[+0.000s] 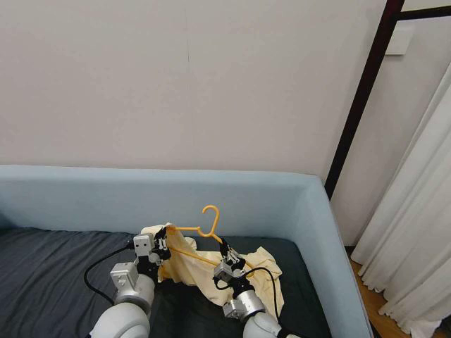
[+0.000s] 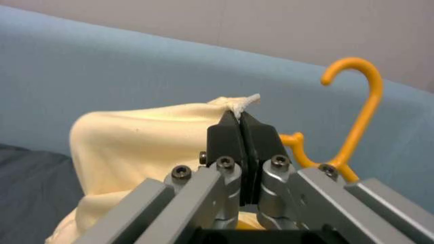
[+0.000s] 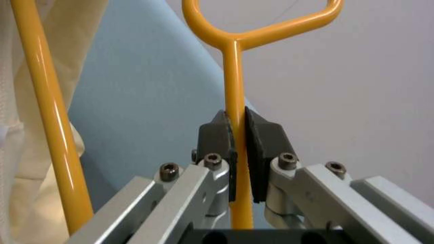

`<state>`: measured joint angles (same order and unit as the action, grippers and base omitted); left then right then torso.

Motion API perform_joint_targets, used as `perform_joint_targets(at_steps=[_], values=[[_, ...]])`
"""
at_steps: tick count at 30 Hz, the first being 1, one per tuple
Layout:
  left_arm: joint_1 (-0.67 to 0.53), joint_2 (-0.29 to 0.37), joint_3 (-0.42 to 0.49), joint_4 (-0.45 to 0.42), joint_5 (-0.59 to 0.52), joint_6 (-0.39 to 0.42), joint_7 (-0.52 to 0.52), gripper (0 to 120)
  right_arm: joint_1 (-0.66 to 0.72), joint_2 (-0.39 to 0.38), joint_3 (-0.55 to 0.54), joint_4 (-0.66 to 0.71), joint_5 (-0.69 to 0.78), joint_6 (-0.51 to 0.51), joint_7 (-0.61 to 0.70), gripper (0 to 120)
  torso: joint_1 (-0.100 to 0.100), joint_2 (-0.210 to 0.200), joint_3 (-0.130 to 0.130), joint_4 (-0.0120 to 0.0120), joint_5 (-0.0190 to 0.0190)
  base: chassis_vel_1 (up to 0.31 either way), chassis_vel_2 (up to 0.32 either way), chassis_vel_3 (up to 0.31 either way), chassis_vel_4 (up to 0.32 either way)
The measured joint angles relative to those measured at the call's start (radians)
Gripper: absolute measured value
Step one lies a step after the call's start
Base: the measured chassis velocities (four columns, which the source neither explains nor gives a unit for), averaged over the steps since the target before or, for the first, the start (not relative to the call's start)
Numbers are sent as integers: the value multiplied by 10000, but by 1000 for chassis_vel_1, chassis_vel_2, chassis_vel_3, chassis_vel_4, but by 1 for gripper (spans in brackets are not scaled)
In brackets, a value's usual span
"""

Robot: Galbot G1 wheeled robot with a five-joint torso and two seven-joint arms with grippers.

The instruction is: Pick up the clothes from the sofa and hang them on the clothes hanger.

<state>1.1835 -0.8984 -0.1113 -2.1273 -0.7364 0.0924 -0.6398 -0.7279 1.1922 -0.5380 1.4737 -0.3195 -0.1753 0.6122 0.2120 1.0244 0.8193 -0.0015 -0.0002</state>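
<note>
Left end effector (image 2: pixel 241 119) pinches garment (image 2: pixel 135 145), right (image 3: pixel 236 124) clamps hanger (image 3: pixel 233 66), over sofa (image 1: pixel 268 201)

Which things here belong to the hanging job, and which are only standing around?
For the job: cream garment, pinched by left gripper; orange hanger, held by right gripper; sofa.
Not for the job: white curtain; dark pole.

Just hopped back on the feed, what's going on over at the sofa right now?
Both arms are working over the light blue sofa. The left tool is shut on a pinch of the pale yellow garment, lifting it beside the orange hanger. The right tool is clamped on the hanger's rod. The head view shows the garment partly draped along the hanger, with the rest trailing onto the dark seat cushion.
</note>
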Motion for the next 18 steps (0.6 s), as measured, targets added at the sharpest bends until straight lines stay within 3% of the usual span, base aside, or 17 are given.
perform_joint_targets(at_steps=[9, 18], values=[[162, -118, 317, -279, 198, -158, 318, 0, 523, 130, -424, -754, 111, -641, 40, 4, 0, 0, 0, 0, 1, 0, 0, 0, 0], [834, -147, 1000, -293, 1144, -994, 1383, 0, 639, 344, -634, -1423, -301, -834, -25, 4, 0, 1, 0, 0, 2, 0, 0, 0, 0]])
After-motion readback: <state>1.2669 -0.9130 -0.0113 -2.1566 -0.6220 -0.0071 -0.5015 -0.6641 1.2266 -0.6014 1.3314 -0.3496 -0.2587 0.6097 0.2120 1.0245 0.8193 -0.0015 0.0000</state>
